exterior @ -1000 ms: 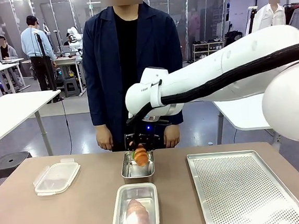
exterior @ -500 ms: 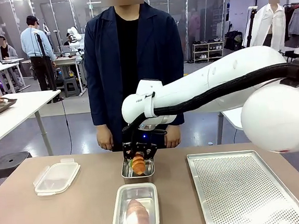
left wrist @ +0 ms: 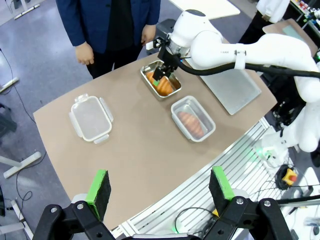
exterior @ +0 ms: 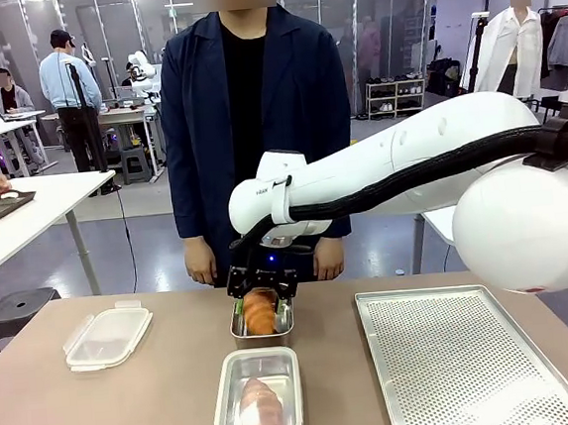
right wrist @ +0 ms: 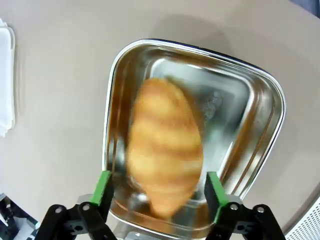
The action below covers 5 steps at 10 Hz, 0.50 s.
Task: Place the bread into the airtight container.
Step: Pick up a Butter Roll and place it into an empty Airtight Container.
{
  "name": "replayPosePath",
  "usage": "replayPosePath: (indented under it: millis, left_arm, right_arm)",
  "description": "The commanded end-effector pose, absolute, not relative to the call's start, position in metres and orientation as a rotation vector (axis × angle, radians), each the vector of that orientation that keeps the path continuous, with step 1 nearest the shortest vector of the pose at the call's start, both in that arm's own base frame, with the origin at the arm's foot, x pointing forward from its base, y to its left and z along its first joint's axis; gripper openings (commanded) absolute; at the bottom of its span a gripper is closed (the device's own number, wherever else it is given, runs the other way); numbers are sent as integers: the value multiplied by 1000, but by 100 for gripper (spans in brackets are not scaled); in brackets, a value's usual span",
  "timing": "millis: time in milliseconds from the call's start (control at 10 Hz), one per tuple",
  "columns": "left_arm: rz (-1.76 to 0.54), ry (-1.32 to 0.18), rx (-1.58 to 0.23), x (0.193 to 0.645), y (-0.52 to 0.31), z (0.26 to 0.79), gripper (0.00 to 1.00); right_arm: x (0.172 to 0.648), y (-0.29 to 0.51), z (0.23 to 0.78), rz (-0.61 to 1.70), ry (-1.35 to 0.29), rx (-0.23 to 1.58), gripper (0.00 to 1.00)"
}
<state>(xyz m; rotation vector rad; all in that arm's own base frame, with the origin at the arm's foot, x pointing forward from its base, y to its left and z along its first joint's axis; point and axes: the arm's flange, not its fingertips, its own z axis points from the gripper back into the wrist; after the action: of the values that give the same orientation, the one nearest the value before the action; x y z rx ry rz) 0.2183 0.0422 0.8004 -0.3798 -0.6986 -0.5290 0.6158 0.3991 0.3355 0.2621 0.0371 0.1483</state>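
A golden, ridged bread (exterior: 260, 312) lies in the steel container (exterior: 239, 328) at the far middle of the table. My right gripper (exterior: 262, 286) hangs just above it, open, with its green pads on either side of the loaf. In the right wrist view the bread (right wrist: 165, 150) looks blurred inside the container (right wrist: 270, 100), apart from both pads of the right gripper (right wrist: 158, 189). My left gripper (left wrist: 159, 186) is open and holds nothing, high above the table's near edge. A second bread (exterior: 260, 405) lies in a white-rimmed container (exterior: 226, 402) nearer to me.
A clear clip lid (exterior: 106, 335) lies at the table's left. A perforated metal tray (exterior: 456, 357) covers the right side. A person stands at the far edge, with a hand (exterior: 199, 265) hanging just behind the steel container.
My right gripper came down with the bread to the steel container and then opened. The bread has left its fingers and now lies in the container.
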Motion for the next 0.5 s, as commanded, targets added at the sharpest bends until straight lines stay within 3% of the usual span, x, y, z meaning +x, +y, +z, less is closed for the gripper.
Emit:
replayPosePath:
  millis: [0,400]
  left_arm:
    - [-557,-699,-386,217,42,801,100]
    - [-557,-699,-386,217,42,801,100]
  right_arm:
    - [612,400,342,113,31,236,100]
    - [616,400,338,148,33,264,100]
